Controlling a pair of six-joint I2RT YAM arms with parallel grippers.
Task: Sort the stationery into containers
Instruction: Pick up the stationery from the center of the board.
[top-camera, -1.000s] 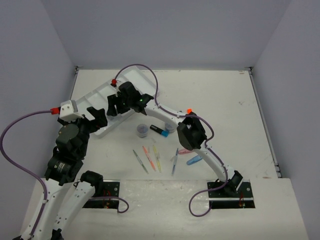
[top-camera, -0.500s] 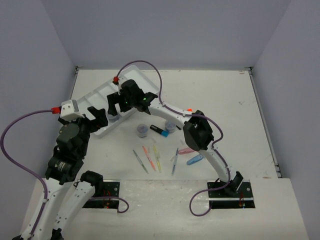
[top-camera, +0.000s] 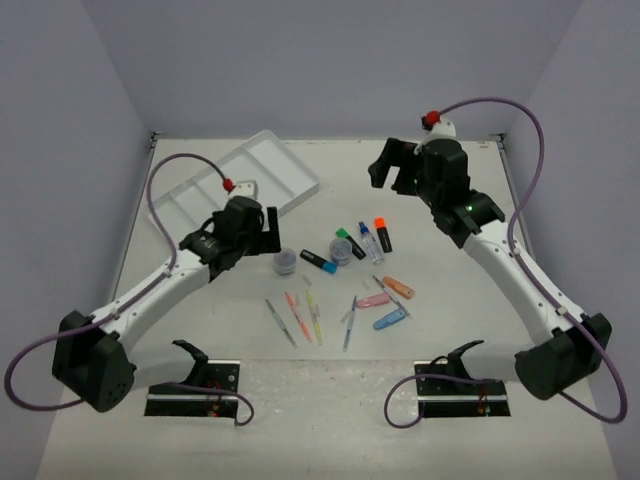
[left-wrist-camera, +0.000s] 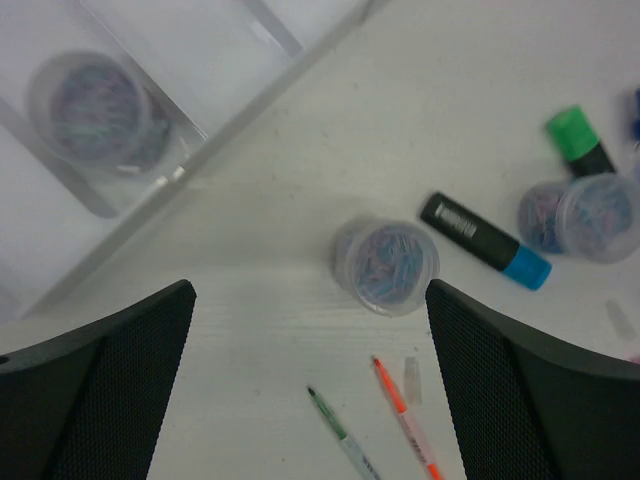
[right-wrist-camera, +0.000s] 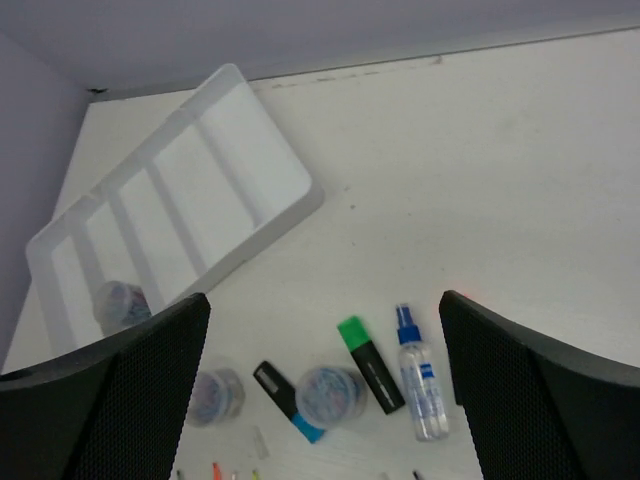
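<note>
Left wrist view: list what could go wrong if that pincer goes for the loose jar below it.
The jar sits off-centre under the open left pincer, nearer one finger, so closing may shove it aside. The blue-capped highlighter lies close beside the jar; a descending finger could knock it.

This is a robotics laboratory test cell. Plain matte lilac-grey wall panels (top-camera: 330, 60) enclose a flat white bench (top-camera: 330, 395) on three sides. A white jointed left robot arm (top-camera: 160, 290) and a matching right robot arm (top-camera: 510, 275) stand on black metal base plates (top-camera: 225, 378) at the near edge. Purple looped cables (top-camera: 490, 100) run to their wrists.
</note>
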